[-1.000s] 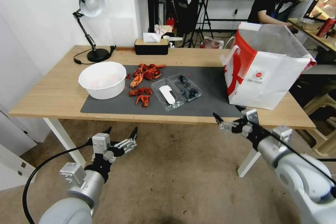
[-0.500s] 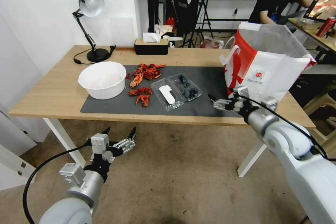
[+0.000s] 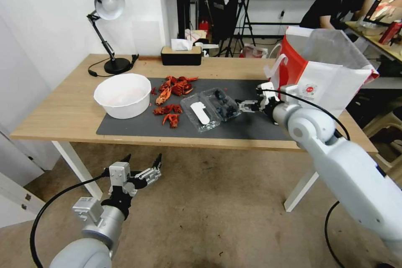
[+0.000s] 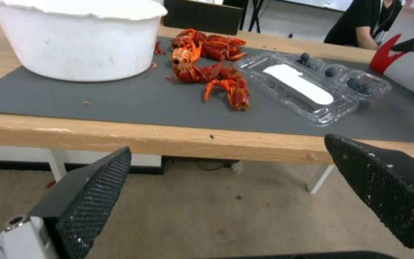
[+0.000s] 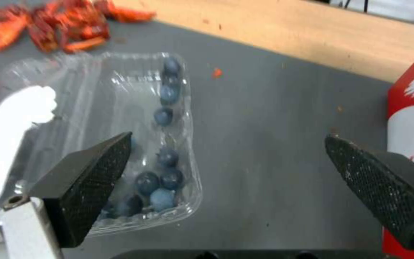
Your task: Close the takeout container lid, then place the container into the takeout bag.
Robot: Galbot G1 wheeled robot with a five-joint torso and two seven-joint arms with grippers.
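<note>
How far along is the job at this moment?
Nothing is finished: the takeout container lies open on the mat, its lid flat beside the blueberry half. In hand: the right hand, open, sits just beside the blueberry half, touching nothing. The left hand hangs open in front of the table. Left: closing the lid and putting the container into the takeout bag.

Bag logo, lid label — nothing legible
</note>
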